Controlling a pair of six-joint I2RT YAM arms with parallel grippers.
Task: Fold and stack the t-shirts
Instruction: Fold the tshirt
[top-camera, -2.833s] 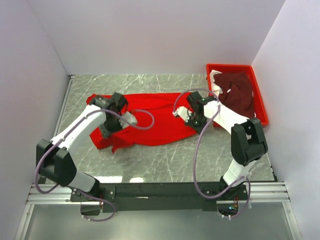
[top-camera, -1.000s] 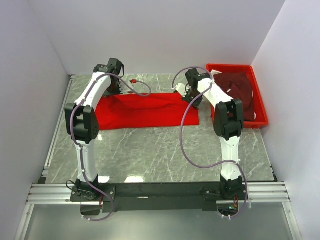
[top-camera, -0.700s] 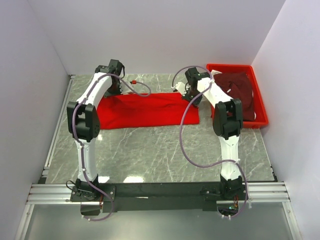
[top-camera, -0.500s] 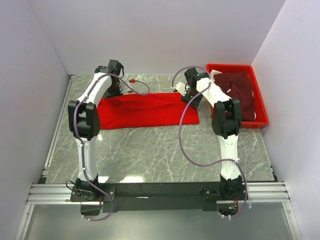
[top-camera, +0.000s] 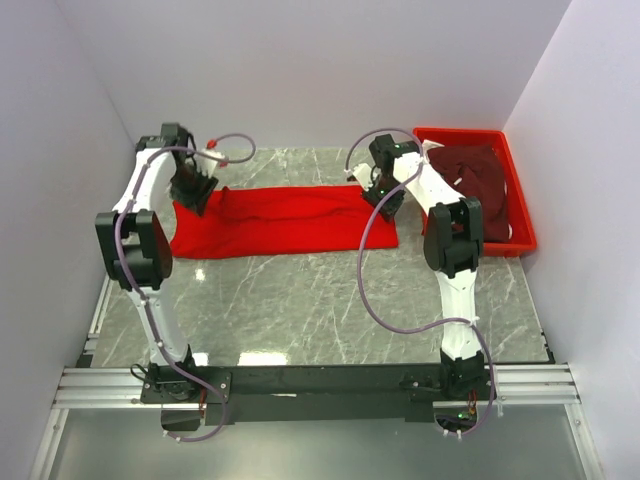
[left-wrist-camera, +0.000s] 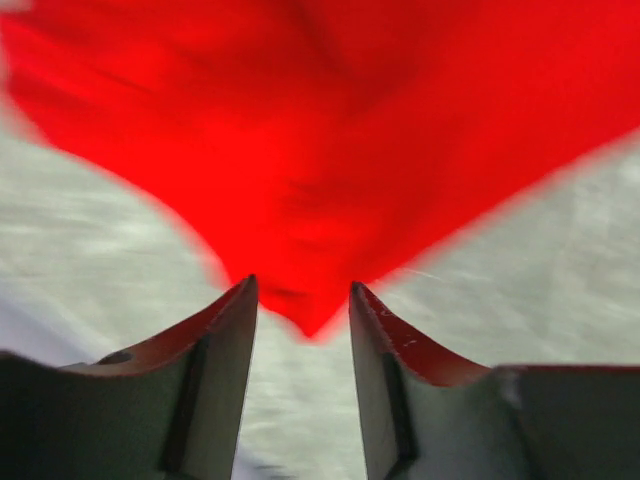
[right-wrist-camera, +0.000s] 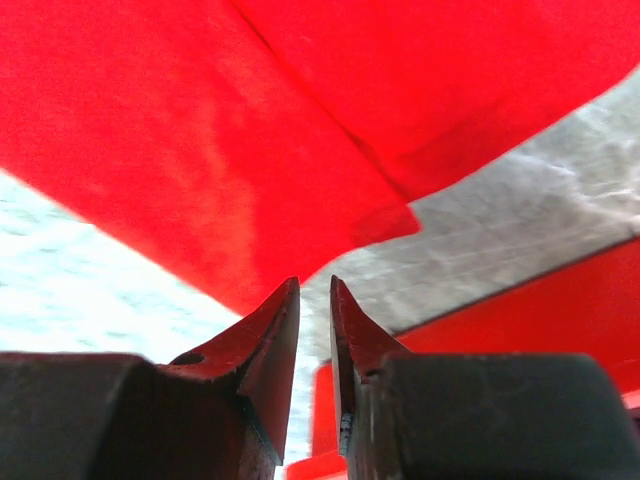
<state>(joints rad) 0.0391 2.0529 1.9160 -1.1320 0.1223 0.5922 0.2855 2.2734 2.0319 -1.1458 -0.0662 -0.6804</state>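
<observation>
Toward table's (top-camera: 330, 310) far edge: red t-shirt (top-camera: 285, 218) folded flat into a band; left gripper (left-wrist-camera: 301, 292) and right gripper (right-wrist-camera: 314, 285) at its ends, part-open, empty, likely poised for next fold.

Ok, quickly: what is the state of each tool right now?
Left tool: open, gripping nothing; the red t-shirt lies loose just ahead.
Right tool: open only by a narrow gap, nothing held.

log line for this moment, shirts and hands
red t-shirt: folded band on table; left hand: open at left corner; right hand: barely open at right edge; maroon t-shirt: in tray
</observation>
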